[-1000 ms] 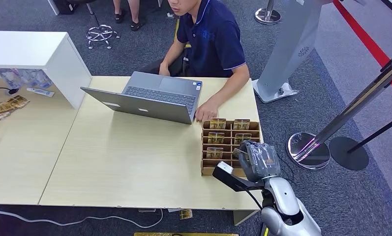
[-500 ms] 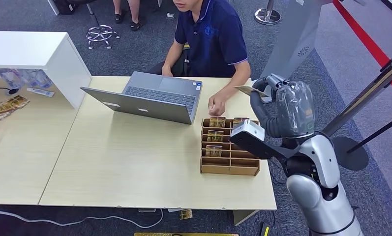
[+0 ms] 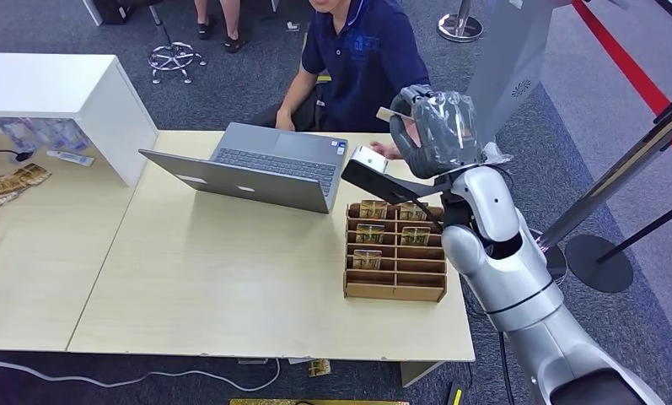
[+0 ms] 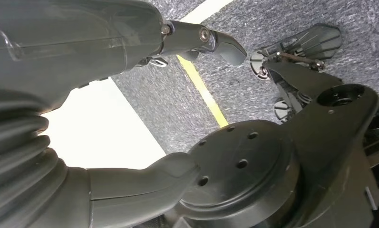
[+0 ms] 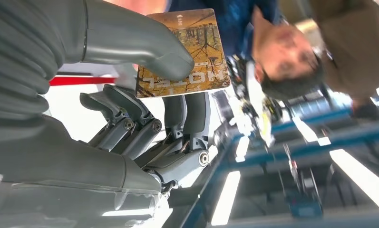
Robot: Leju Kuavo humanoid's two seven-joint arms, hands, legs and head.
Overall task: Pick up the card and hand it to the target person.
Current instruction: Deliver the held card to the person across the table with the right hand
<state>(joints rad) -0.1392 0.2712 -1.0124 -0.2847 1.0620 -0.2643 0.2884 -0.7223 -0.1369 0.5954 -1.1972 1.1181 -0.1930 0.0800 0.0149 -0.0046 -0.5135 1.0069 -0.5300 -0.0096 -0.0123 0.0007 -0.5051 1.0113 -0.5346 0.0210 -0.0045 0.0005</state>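
Head view is showing my right hand (image 3: 438, 131) pinching the card (image 3: 389, 114) upper centre, so I'm keeping it level toward the person (image 3: 362, 59).

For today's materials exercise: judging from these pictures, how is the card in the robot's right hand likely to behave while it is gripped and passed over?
The card probably stays stiff: it juts flat beyond the thumb of the right hand without drooping. It looks thin, so likely light. Its glossy printed face may be slippery in that pinch.
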